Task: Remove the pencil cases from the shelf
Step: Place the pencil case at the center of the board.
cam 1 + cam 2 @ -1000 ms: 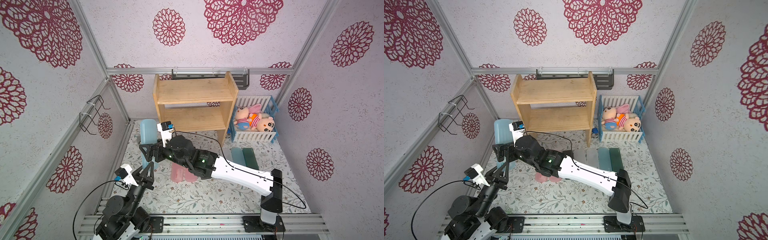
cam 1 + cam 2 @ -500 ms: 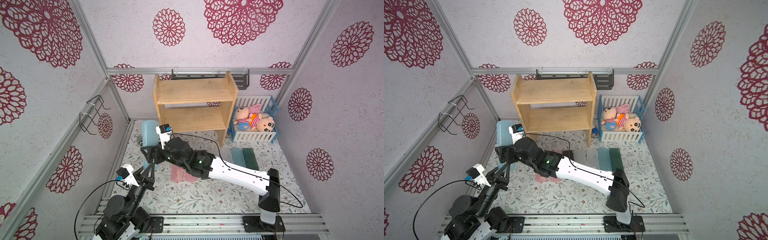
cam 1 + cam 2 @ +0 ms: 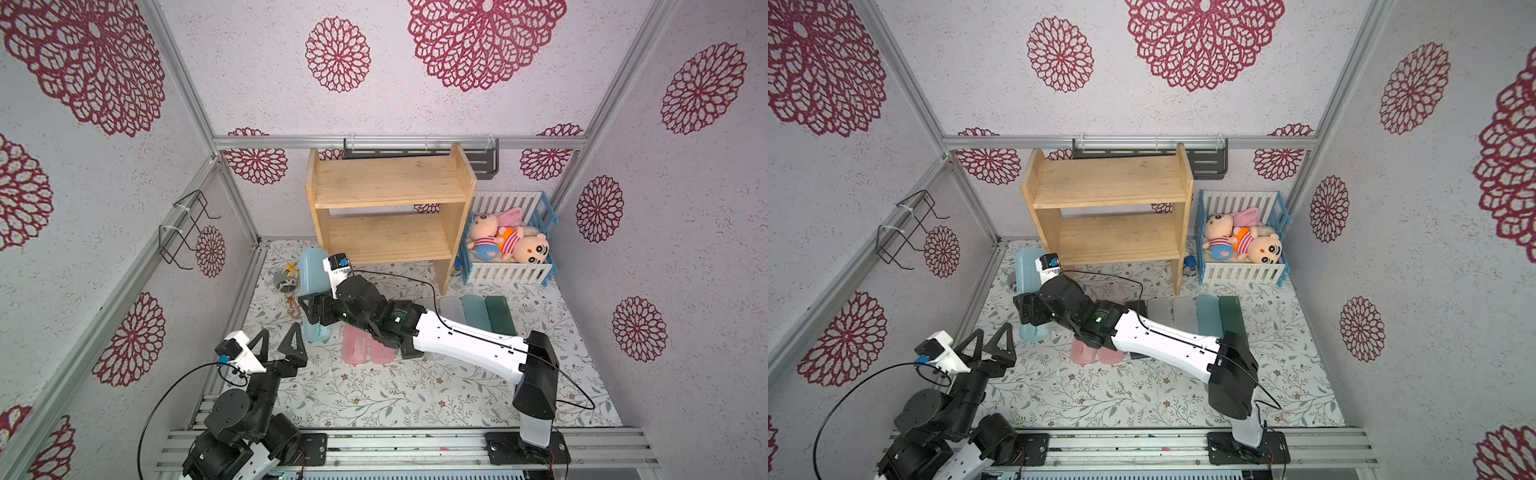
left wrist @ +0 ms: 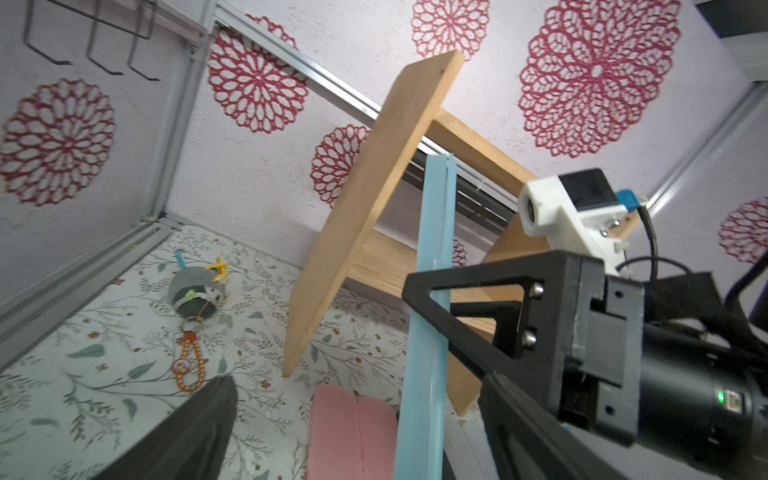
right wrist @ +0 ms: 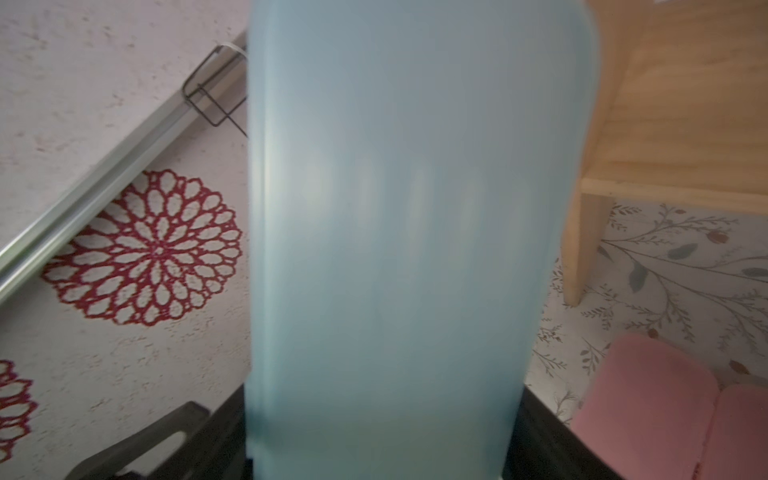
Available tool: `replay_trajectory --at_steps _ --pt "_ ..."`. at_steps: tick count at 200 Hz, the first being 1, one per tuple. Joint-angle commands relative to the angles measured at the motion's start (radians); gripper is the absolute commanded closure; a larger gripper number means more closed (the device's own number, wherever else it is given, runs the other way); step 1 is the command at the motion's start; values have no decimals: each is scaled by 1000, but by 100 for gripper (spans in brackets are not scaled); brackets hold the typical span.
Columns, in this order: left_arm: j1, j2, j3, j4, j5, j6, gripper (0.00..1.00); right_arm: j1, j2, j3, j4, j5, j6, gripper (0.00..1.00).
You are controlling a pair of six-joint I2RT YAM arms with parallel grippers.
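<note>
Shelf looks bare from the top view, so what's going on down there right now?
The right pincer is shut on a light blue pencil case, holding it upright just left of the shelf, whose two boards are bare. The left pincer is open and empty close by. Seven more lie on the mat: two pink cases side by side, and a row of one black, two frosted, one light blue and one dark green.
</note>
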Motion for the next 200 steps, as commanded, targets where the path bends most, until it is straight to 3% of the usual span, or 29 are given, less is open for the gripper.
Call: replay_trajectory --at_steps 1,30,62,129,200 --pt "-9 -8 35 -134 -199 -52 3 -17 60 6 10 -16 30 26" --pt "-10 7 68 -218 -327 -57 3 -17 162 55 -18 -37 62 26" --pt "-9 51 87 -244 -392 -26 3 -17 280 131 -53 -74 105 25" --pt "-9 118 59 -211 -396 -8 3 -27 436 243 -125 -61 192 19" --pt "-9 101 23 -199 -380 -5 3 -41 491 284 -193 -34 218 11"
